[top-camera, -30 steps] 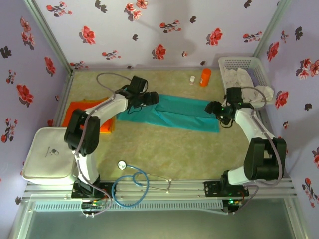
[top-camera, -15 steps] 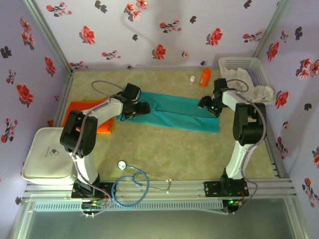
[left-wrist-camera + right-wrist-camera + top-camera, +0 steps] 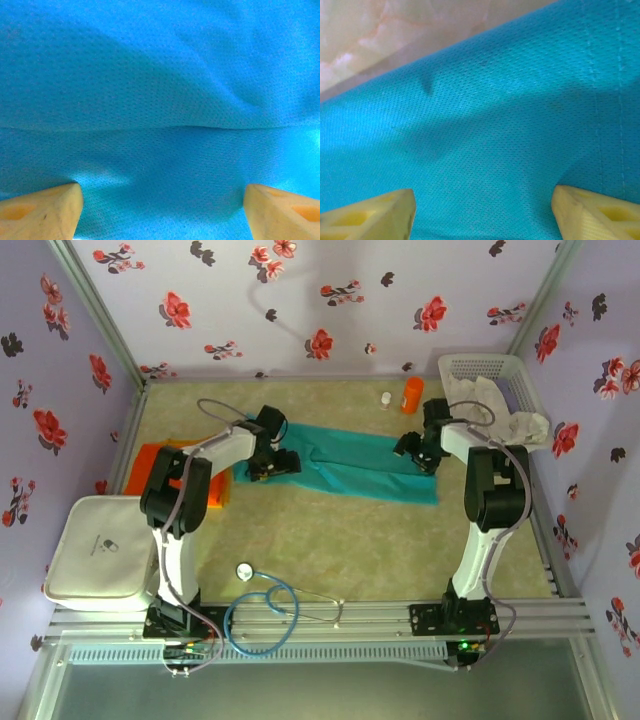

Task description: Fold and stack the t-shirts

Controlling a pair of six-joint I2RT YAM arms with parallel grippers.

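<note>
Top: teal shirt (image 3: 350, 465) is a long strip running pincer to pincer. Left pincer (image 3: 277, 462) is on one end, right pincer (image 3: 417, 452) on the other. Orange shirt (image 3: 152, 455) lies outboard of the left pincer.
Left wrist: jaws wide, teal directly below.
Right wrist: jaws wide, teal below, bare table (image 3: 380, 30) ahead.

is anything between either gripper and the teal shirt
Nothing visible. The left gripper and the right gripper both hover right over the teal t-shirt, jaws open, with only bare cloth showing between them.
</note>
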